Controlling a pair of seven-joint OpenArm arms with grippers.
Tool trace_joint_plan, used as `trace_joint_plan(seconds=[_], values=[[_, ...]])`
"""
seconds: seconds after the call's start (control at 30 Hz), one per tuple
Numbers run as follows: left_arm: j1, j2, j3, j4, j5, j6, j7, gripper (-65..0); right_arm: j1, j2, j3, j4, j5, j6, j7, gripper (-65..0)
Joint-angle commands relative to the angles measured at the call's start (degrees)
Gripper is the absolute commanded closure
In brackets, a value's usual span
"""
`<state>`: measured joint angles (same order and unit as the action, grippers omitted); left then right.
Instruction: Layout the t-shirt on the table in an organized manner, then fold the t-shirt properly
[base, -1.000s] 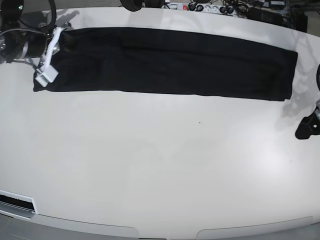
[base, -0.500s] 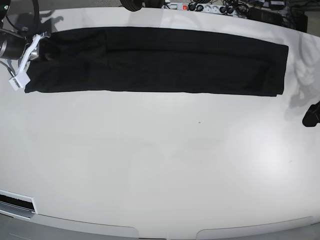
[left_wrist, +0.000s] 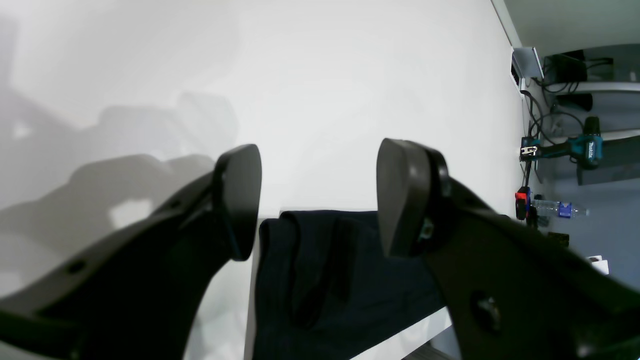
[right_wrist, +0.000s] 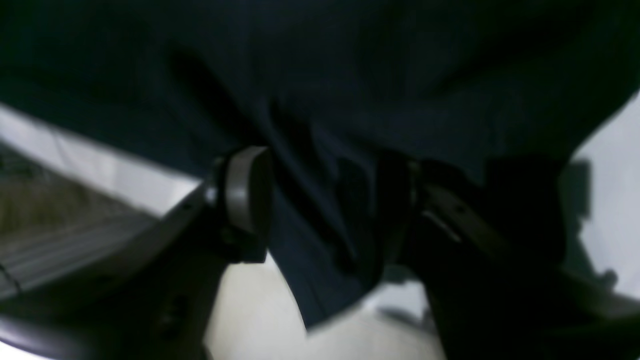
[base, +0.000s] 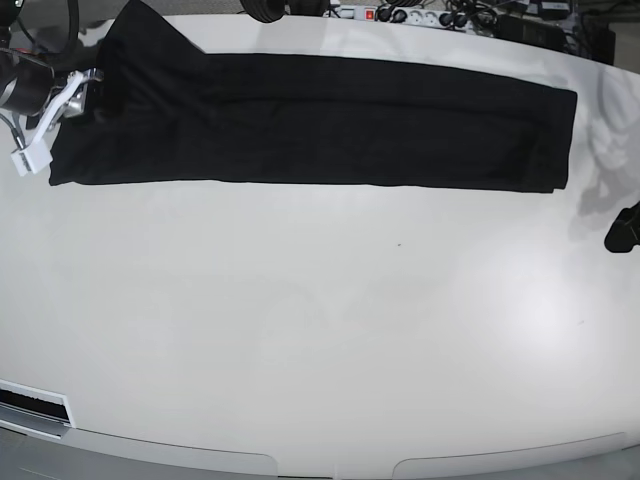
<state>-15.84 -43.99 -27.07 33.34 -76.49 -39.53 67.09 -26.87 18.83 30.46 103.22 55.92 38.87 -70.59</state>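
The black t-shirt (base: 320, 120) lies folded into a long narrow strip across the far part of the white table (base: 320, 330). Its far left corner stands raised in a peak (base: 135, 25). My right gripper (base: 50, 115) is at the strip's left end. In the right wrist view its fingers (right_wrist: 245, 195) stand apart, and loose folds of the t-shirt (right_wrist: 320, 75) hang between them. My left gripper (base: 625, 228) is at the table's right edge, off the cloth. The left gripper (left_wrist: 320, 195) is open and empty above the table (left_wrist: 300, 75), and the t-shirt's end (left_wrist: 325, 270) shows below it.
A power strip and cables (base: 400, 14) lie along the far edge. Beyond the table's end, the left wrist view shows a teal drill (left_wrist: 580, 147) on a shelf and a bottle (left_wrist: 555, 207). A dark slot (base: 30, 405) sits at the front left corner.
The strip slid left, then stayed put. My right gripper's jaws came apart at the left end, and the far left corner of the t-shirt rose. My left gripper drew back to the right edge.
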Motion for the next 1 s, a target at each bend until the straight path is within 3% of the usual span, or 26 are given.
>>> trace_joint_plan(seconds=[0.0, 0.1, 0.17, 0.33, 0.4, 0.47, 0.57, 0.73, 0.87, 0.97], values=[[-0.63, -1.88, -0.44, 0.68, -1.33, -0.47, -0.2, -37.3, -0.09, -0.61, 0.31, 0.96, 0.98, 1.13, 1.46, -22.9], [-0.15, -1.88, -0.44, 0.68, -1.38, -0.47, 2.58, -37.3, 0.24, -3.5, -0.09, 0.24, 0.72, 1.13, 2.75, 0.0], [-0.17, -1.86, -0.42, 0.68, -1.38, -0.47, 4.15, -37.3, 1.36, -4.55, -1.05, -0.72, -1.66, 1.13, 3.63, 0.0], [0.35, -2.19, -0.42, 0.68, -1.49, -0.47, 7.78, -37.3, 3.93, -4.83, -6.69, -6.19, -19.78, 1.13, 15.89, 0.0], [1.84, -2.4, -0.42, 0.7, -2.12, -0.47, 8.92, -37.3, 4.02, -4.81, -9.35, -9.27, -24.26, 1.13, 19.06, 0.0], [3.67, -2.54, -0.42, 1.03, -2.19, -0.47, 9.11, -37.3, 4.31, -4.76, -11.63, -12.02, -27.63, 0.83, 20.52, 0.0], [6.43, -2.54, -0.42, 2.64, -2.16, -0.47, 9.75, -37.3, 5.66, -4.68, -13.97, -14.1, -32.11, -2.45, 20.48, 0.0], [13.16, -2.51, -0.37, 9.46, -2.19, -0.47, 9.29, -37.3, 6.84, -4.68, -14.73, -14.14, -32.61, -3.28, 20.46, 0.0], [18.73, -2.36, -0.39, 12.52, -2.16, -0.47, 4.48, -37.3, 6.6, -4.68, -14.73, -14.14, -32.2, -3.28, 19.98, 0.0], [19.98, -1.88, -0.39, 12.52, -2.14, -0.47, 3.8, -37.3, 7.02, -4.48, -14.71, -14.14, -32.2, -3.28, 20.0, 0.0]])
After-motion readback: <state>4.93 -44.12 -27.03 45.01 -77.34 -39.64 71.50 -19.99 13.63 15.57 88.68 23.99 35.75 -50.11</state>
